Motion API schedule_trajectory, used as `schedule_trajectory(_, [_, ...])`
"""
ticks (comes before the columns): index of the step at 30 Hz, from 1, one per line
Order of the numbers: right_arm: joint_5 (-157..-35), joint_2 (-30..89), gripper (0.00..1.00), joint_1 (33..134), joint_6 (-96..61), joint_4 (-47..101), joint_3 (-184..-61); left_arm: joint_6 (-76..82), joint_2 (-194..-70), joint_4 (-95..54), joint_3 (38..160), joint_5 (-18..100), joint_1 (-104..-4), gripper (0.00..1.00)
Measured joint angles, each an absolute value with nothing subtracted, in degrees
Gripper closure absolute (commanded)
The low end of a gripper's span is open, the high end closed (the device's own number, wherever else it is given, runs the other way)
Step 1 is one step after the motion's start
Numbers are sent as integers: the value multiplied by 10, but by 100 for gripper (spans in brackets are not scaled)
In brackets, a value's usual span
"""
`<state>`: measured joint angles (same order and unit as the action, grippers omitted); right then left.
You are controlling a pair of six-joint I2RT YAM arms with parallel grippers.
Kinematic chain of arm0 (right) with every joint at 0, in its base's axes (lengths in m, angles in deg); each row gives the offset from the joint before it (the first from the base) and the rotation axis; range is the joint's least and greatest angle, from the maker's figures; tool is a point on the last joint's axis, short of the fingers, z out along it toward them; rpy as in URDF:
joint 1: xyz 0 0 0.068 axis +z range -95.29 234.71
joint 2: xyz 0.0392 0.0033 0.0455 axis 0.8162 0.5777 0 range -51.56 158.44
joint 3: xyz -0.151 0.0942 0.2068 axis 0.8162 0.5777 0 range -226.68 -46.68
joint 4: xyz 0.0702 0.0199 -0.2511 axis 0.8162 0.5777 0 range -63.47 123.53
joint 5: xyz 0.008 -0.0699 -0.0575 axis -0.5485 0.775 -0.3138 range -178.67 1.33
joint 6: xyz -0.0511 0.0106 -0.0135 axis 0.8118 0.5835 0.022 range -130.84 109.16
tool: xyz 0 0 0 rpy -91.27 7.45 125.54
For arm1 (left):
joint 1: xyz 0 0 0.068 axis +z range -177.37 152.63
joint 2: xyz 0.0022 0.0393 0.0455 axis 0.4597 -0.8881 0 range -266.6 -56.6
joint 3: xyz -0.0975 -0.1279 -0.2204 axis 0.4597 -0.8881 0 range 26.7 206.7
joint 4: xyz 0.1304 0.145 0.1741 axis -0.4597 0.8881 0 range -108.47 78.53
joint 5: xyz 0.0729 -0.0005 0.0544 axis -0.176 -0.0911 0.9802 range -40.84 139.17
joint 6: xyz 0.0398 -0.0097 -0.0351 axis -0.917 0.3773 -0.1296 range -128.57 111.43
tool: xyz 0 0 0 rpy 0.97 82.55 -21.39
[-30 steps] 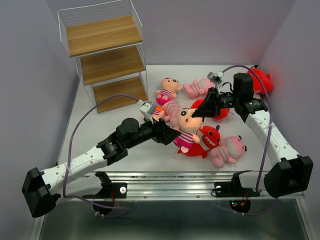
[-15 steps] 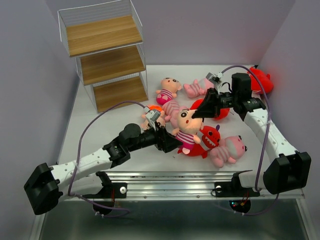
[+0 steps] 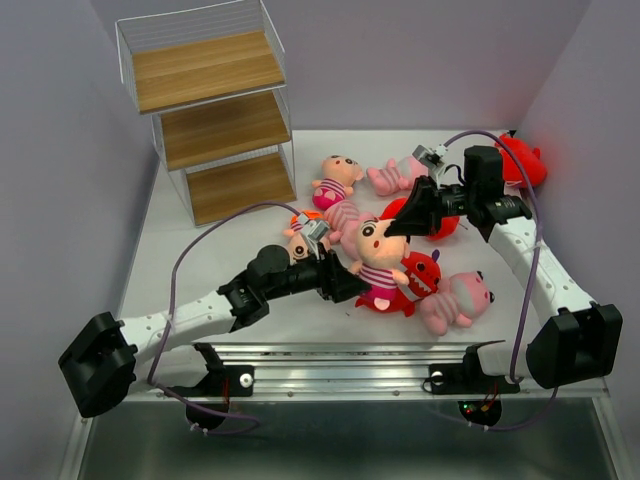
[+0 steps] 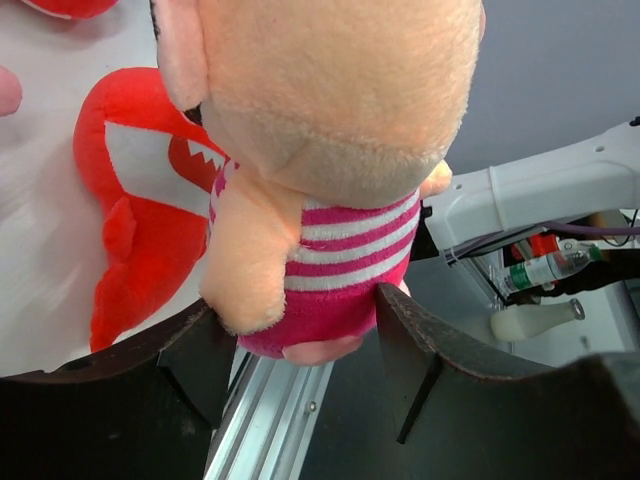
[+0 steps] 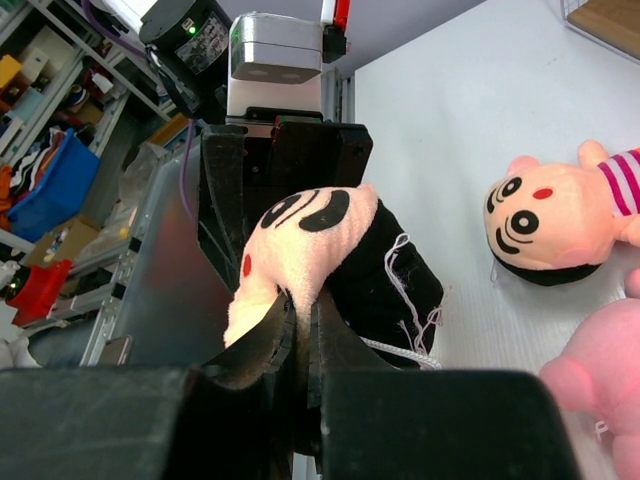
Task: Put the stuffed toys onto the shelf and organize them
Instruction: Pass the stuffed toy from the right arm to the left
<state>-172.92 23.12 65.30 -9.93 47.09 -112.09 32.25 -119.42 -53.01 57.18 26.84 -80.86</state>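
Observation:
A black-haired doll (image 3: 375,250) in pink stripes hangs upright over the toy pile in the middle of the table. My right gripper (image 3: 393,229) is shut on the plush of its head (image 5: 300,240), pinched tight between the fingers (image 5: 270,340). My left gripper (image 3: 352,283) comes in from the left, low down. Its two fingers stand open on either side of the doll's striped body (image 4: 340,250). The shelf (image 3: 215,110) stands at the far left corner, and all three boards are bare.
Round the held doll lie a red shark (image 3: 420,272), a pink animal (image 3: 455,300), another doll (image 3: 335,178), a second pink animal (image 3: 395,175) and a shark (image 3: 520,160) by the right wall. More toys lie under my left wrist. The metal rail (image 3: 400,355) runs along the near edge.
My left arm has slid right and forward to the doll, and its jaws have narrowed around the doll's body. The right gripper has kept its hold and barely moved.

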Motion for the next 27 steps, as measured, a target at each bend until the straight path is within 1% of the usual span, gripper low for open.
schedule_trajectory(1, [-1729, 231, 99, 653, -99, 471, -1121, 324, -1194, -530, 572, 269, -809, 27])
schedule_trajectory(4, [-1729, 231, 99, 653, -96, 471, -1121, 326, -1187, -530, 570, 276, -809, 21])
schedule_trajectory(6, [-1729, 231, 99, 653, -96, 471, -1121, 327, -1179, -531, 569, 282, -809, 20])
schedule_trajectory(27, [-1730, 224, 99, 653, -102, 471, -1141, 330, -1178, -551, 555, 304, -809, 20])
